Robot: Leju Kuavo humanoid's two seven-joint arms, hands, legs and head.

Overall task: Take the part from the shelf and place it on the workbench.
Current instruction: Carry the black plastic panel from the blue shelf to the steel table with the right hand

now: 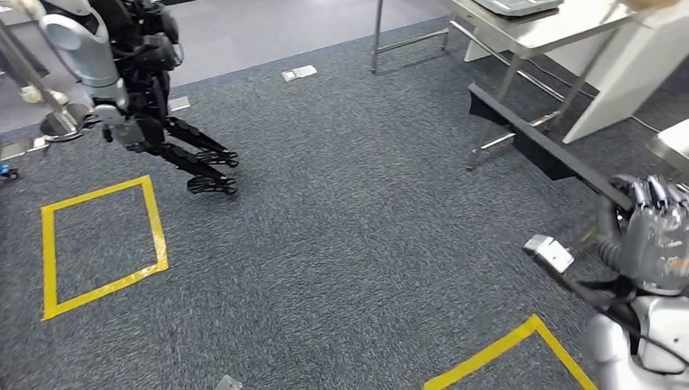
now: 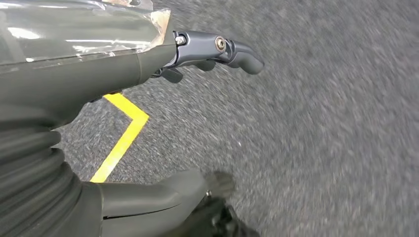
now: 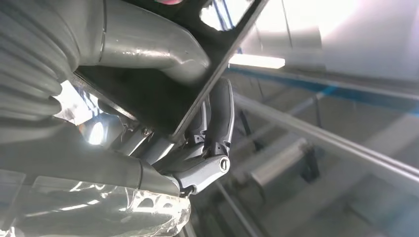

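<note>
Black, long and flat, the metal bar part (image 1: 536,142) sits gripped in your right hand (image 1: 650,236), fingers wrapped around its near end while the far end juts toward the white metal-legged table (image 1: 561,32). Your left hand (image 2: 207,54) hangs loosely curled, holding nothing, above the grey carpet floor (image 1: 341,227). Keep the bar level and steer its free end clear of the table legs.

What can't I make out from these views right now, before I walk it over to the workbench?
- Right hand: cut off by the head view's right edge; its hold on the black part shows better in the right wrist view.
- Part's near end: hidden behind that hand.
- Workbench: cropped at the top edge.
- Left hand: carpet beyond its fingers is motion-blurred.
</note>
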